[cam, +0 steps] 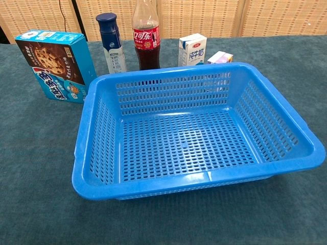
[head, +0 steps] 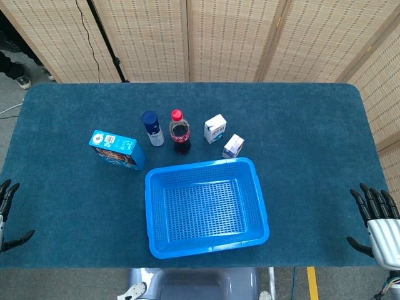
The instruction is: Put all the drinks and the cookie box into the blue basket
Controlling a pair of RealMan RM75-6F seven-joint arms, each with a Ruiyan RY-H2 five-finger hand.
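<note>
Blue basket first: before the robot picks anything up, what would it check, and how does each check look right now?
1. The blue basket holds nothing, so there is room: ok.
2. All items stand upright behind the basket: cookie box, blue-capped bottle, cola bottle, white milk carton, small purple carton: ok.
3. The left hand holds nothing and sits at the table's edge: ok.
4. The right hand holds nothing, fingers apart: ok.
5. Room for fingers between the two bottles: they stand close together, so a hand may knock one over: cannot tell.
6. The small purple carton is half hidden behind the basket's rim in the chest view: not ok for that view.
</note>
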